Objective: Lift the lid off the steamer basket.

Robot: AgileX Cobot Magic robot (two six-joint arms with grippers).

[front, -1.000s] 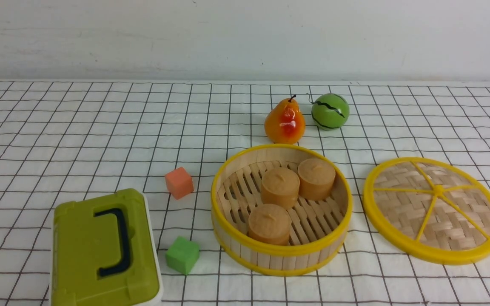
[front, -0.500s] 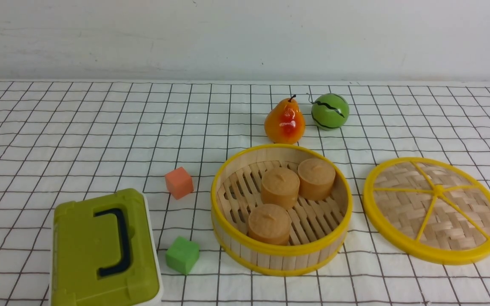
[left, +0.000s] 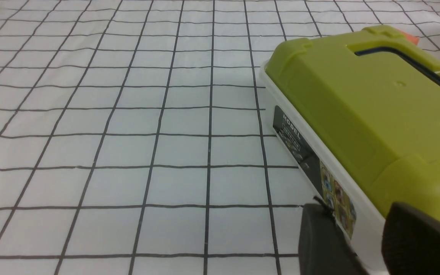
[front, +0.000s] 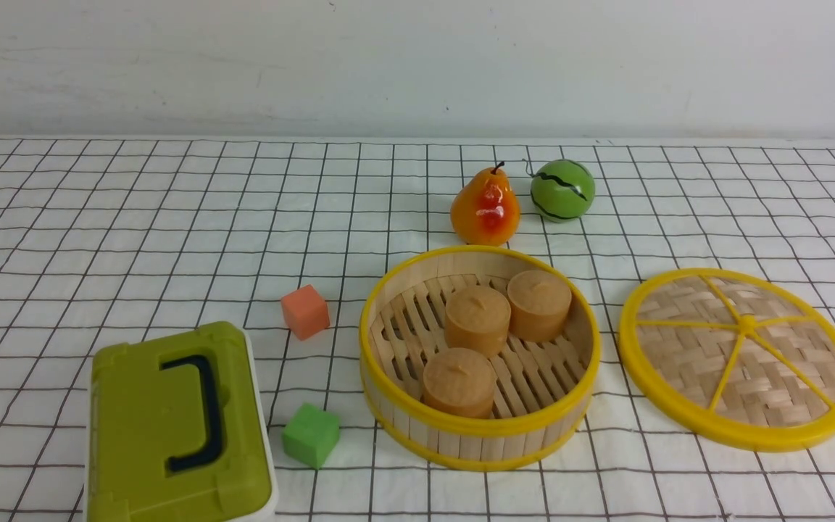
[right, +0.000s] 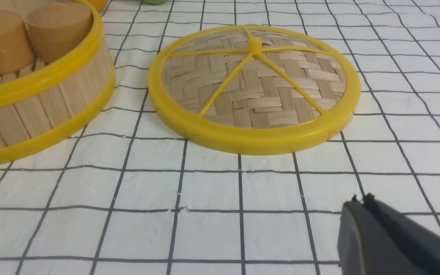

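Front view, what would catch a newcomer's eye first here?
Probably the open steamer basket near the middle of the checked cloth, with three tan cakes inside. Its lid lies flat on the cloth to its right, apart from it. An olive-green box fills the near left corner.

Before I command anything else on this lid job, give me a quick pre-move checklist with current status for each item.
1. Lid off the steamer basket: ok, it lies flat on the cloth to the basket's right, a gap between them.
2. Basket open: ok, three tan cakes visible inside.
3. Right pincer free of the lid: ok, short of its rim, holding nothing; it looks shut.
4. Left pincer state: cannot tell, only dark finger ends show beside the green box.
5. Arms out of the front view: ok, neither shows there.
6. Pear and green ball standing behind the basket: ok.
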